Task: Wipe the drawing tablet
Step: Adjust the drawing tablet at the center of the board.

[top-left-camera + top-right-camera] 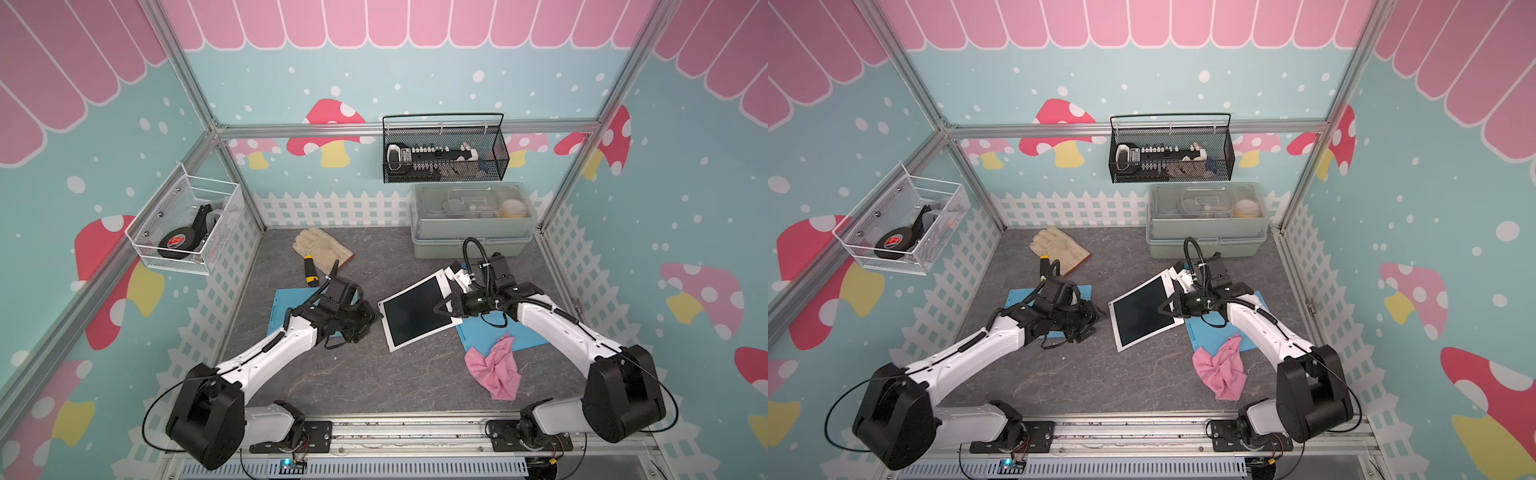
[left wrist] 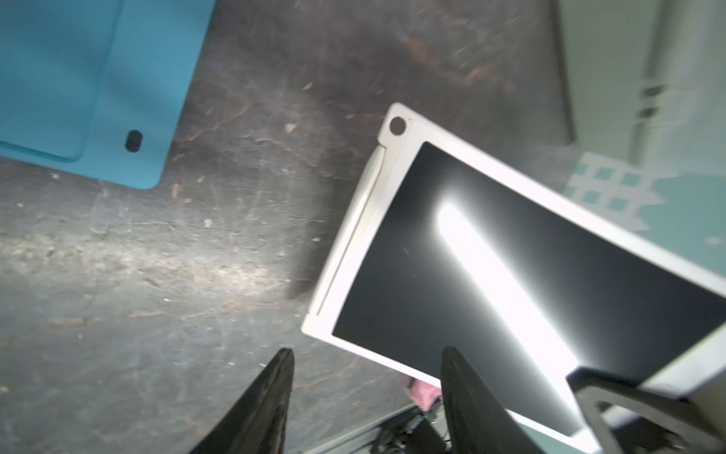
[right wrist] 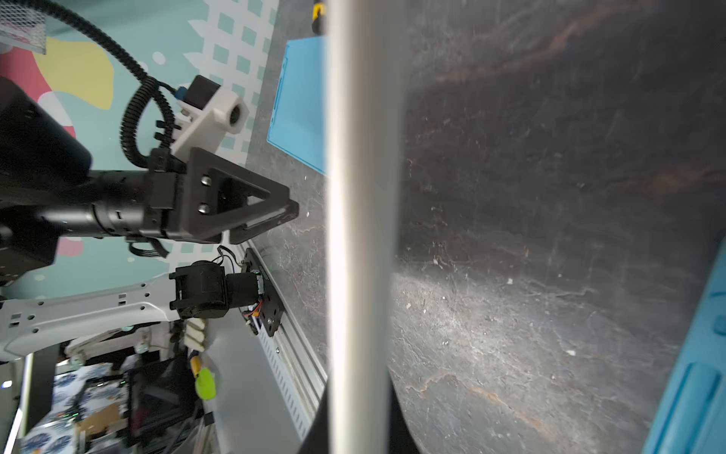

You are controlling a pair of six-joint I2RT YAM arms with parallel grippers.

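The drawing tablet (image 1: 415,309) (image 1: 1142,309) is white-framed with a dark screen and sits tilted mid-table. My right gripper (image 1: 439,309) (image 1: 1163,309) is shut on its right edge. In the right wrist view that edge (image 3: 361,196) runs as a pale bar between the two fingers (image 3: 318,430). My left gripper (image 1: 372,318) (image 1: 1096,316) (image 2: 367,353) stands open just left of the tablet's near-left corner with nothing between its fingers. The screen (image 2: 471,255) shows a bright glare. A crumpled pink cloth (image 1: 494,370) (image 1: 1223,370) lies on the table beside the right arm, untouched.
Two blue mats lie on the table, one (image 1: 291,307) under the left arm and one (image 1: 498,328) under the right. A glove (image 1: 322,247) and a screwdriver (image 1: 309,272) are at the back left. A grey box (image 1: 469,232) is at the back right, and wire baskets (image 1: 444,149) (image 1: 187,224) hang on the walls.
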